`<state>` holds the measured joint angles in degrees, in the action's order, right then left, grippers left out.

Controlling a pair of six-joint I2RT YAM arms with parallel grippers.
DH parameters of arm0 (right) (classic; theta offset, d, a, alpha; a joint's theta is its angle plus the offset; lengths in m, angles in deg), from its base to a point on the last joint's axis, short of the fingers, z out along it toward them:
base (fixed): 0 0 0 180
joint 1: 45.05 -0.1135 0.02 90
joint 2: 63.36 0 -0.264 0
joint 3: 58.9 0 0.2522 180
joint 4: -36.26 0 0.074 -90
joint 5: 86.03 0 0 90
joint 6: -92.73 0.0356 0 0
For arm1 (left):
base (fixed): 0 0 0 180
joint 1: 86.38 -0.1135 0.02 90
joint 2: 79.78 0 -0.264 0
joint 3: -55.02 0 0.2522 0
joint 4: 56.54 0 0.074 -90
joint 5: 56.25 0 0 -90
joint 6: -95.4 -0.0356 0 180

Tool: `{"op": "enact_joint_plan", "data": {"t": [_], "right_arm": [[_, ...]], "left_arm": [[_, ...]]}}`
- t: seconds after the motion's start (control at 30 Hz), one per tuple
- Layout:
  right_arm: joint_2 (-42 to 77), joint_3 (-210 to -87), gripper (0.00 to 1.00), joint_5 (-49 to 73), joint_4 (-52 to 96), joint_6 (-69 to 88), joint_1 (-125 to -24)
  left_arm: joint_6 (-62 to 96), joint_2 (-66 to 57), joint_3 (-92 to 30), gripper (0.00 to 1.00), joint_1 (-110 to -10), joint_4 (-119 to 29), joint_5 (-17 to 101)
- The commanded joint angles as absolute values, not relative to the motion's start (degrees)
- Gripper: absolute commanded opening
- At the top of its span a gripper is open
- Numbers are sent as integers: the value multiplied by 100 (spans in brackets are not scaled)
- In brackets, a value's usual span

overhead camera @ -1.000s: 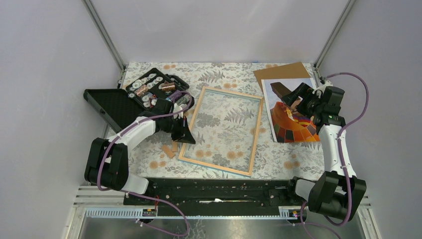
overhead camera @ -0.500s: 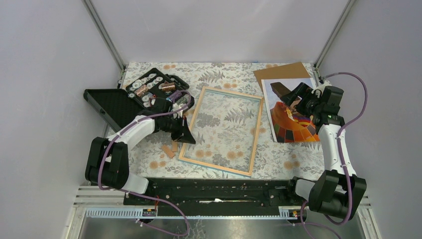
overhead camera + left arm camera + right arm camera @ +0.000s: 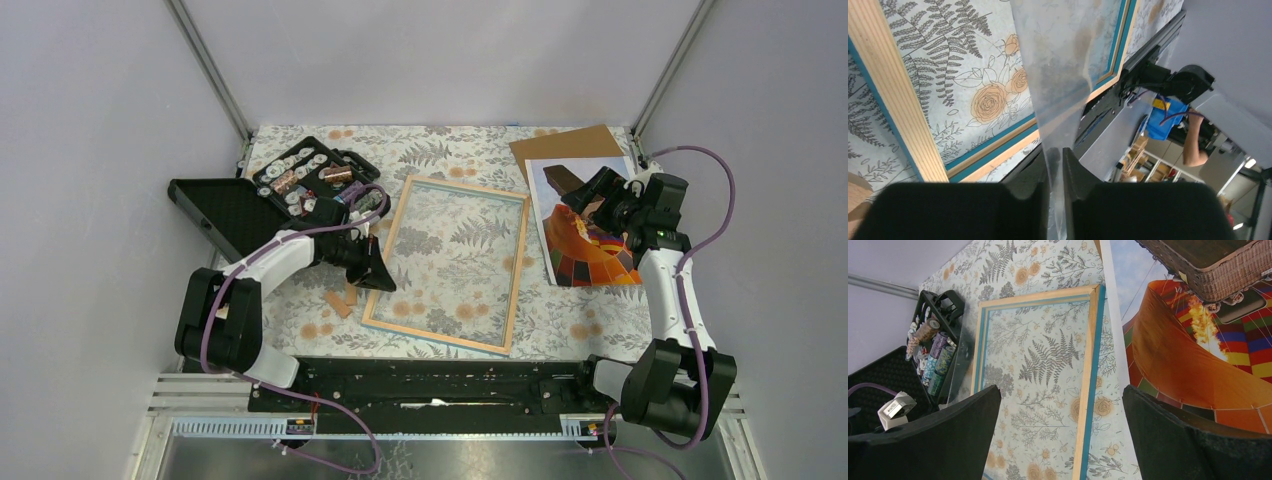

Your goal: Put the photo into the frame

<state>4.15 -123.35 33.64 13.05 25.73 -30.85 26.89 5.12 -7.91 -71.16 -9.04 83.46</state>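
Note:
The frame [image 3: 450, 262] lies wood side up in the middle of the table, with a blue inner edge. It also shows in the left wrist view [image 3: 893, 100] and the right wrist view [image 3: 1090, 355]. My left gripper [image 3: 372, 266] is at the frame's left rim. Its jaws [image 3: 1057, 152] are slightly open around the edge of the clear pane [image 3: 1058, 75], which is tilted up over the frame. The photo [image 3: 590, 240] lies face up at the right, balloon showing [image 3: 1188, 355]. My right gripper [image 3: 598, 200] hovers open and empty over the photo's upper part [image 3: 1060, 390].
A brown backing board [image 3: 565, 145] lies under the photo's far end. An open black case [image 3: 300, 175] of small parts, with its lid [image 3: 215, 215], stands at the back left. Small wooden pieces [image 3: 342, 298] lie by the frame's near-left corner. Grey walls enclose the table.
My left gripper has shifted slightly to the right with the pane, and the frame has nudged a little with it. My right gripper has edged slightly left over the photo.

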Motion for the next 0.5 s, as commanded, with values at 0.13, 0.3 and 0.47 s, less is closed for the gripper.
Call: {"op": "enact_joint_plan", "data": {"t": [0.13,0.3,0.47], "right_arm": [[414,-12328,100,3473,1565,2594,-3169],[411,-12341,100,3475,1547,2577,-3191],[416,-12337,100,3473,1534,2571,-3212]], "left_arm": [[2866,317,-1142,42,-7087,-1197,8125],[3122,424,-1137,54,-7109,-1637,8136],[3459,582,-1168,57,-7118,-2098,8017]]}}
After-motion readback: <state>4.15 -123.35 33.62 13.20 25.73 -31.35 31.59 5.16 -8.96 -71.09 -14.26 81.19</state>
